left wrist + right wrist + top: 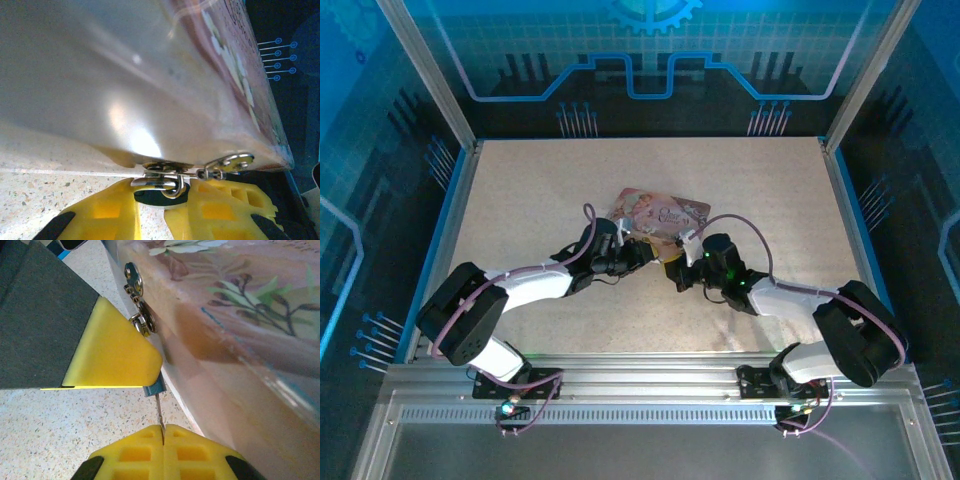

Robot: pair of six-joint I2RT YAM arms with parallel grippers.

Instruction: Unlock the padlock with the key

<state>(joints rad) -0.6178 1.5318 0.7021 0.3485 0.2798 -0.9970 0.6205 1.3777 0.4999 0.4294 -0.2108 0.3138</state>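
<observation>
- Two grippers meet at the middle of the speckled table (520, 200), just in front of the pink tin (665, 212).
- Furthest left, the left gripper (636, 253) reaches in toward the tin's near edge.
- From its own wrist camera, its yellow fingers (105, 215) stand slightly apart with the padlock (161, 186) between them. The silvery shackle sits just above the fingertips and the dark body fills the gap, so this gripper is clamped on the padlock.
- The padlock hangs at the tin's lower edge, close against its shiny side wall. A silvery hasp (230, 162) is fixed to the tin just to its right.
- In the right wrist view, one broad yellow finger of the left gripper covers most of the padlock. Only a blue-grey corner pokes out beneath it, close beside the tin's wall.
- The key (159, 412), a thin grey sliver, stands upright between that corner and the fingertips below. Its upper end meets the padlock's underside, but how far it is seated I cannot tell.
- Furthest right, the right gripper (162, 430) has its two yellow fingers pressed flat together, pinching the key's lower end.
- Seen from above, it points left and away, very near the left gripper.
</observation>
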